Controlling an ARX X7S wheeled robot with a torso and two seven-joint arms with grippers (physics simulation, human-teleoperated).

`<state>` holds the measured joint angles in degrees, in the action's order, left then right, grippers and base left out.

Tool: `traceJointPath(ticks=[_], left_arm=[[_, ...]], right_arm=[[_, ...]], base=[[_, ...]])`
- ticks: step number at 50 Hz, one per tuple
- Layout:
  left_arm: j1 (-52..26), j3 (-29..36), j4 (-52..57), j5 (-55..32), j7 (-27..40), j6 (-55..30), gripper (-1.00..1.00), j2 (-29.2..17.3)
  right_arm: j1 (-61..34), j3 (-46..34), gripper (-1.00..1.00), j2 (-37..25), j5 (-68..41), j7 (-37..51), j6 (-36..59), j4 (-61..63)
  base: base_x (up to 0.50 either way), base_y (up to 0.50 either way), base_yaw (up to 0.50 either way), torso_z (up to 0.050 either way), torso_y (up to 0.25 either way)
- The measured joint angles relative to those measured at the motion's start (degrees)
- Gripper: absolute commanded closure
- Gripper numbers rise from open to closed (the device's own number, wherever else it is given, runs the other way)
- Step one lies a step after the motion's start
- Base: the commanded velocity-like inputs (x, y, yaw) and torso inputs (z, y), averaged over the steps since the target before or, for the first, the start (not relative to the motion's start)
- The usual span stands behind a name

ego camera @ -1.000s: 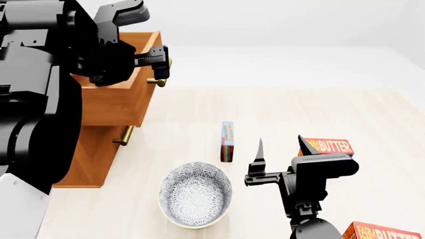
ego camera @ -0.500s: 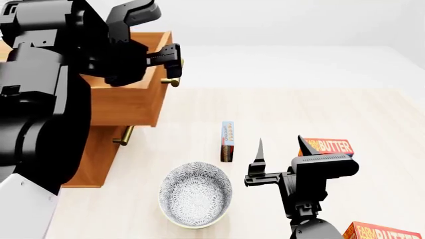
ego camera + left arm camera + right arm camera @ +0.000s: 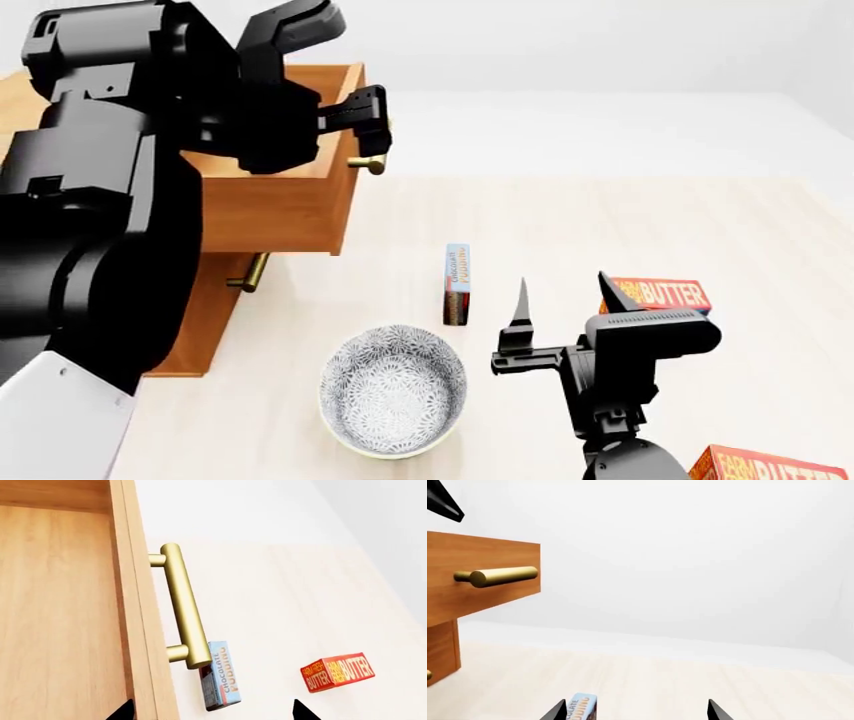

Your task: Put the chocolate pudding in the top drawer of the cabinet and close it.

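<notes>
Bright, even, sharp renders; faint soft shadows.

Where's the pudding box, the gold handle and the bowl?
Pudding box [image 3: 458, 283]: head view, on its printed blue face.
Gold handle [image 3: 184, 607]: left wrist view, middle of the brass bar on the top drawer.
Bowl [image 3: 392, 390]: head view, on its patterned inside.

We see the chocolate pudding [image 3: 458, 283], a thin box with a light blue face and dark brown edges, standing on edge on the tabletop [image 3: 601, 230]. The top drawer [image 3: 274, 205] of the honey-brown cabinet [image 3: 200, 320] is pulled out, its brass handle [image 3: 183, 611] showing
</notes>
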<state>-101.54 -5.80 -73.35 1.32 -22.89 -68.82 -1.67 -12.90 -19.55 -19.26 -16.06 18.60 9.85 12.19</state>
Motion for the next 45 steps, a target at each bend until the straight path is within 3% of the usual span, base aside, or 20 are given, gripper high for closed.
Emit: traceJointPath(ticks=[12, 37, 45], left_arm=[[0.23, 1.94, 0.16, -3.36, 0.32, 0.05, -1.0, 0.79], [0.17, 16.79, 0.02, -19.6, 4.87, 0.64, -1.0, 0.74], [0.06, 17.78, -0.19, -20.92, 5.45, 0.78, -1.0, 0.75]], right_arm=[[0.04, -0.16, -1.0, -0.14, -0.14, 0.08, -0.12, -0.02], [0.02, -0.42, -1.0, -0.36, -0.48, 0.28, -0.35, -0.12], [0.05, -0.47, -1.0, -0.45, -0.61, 0.36, -0.41, -0.06]], base=[[0.0, 0.0, 0.0, 0.0, 0.0], [0.0, 0.0, 0.0, 0.0, 0.0], [0.0, 0.0, 0.0, 0.0, 0.0]])
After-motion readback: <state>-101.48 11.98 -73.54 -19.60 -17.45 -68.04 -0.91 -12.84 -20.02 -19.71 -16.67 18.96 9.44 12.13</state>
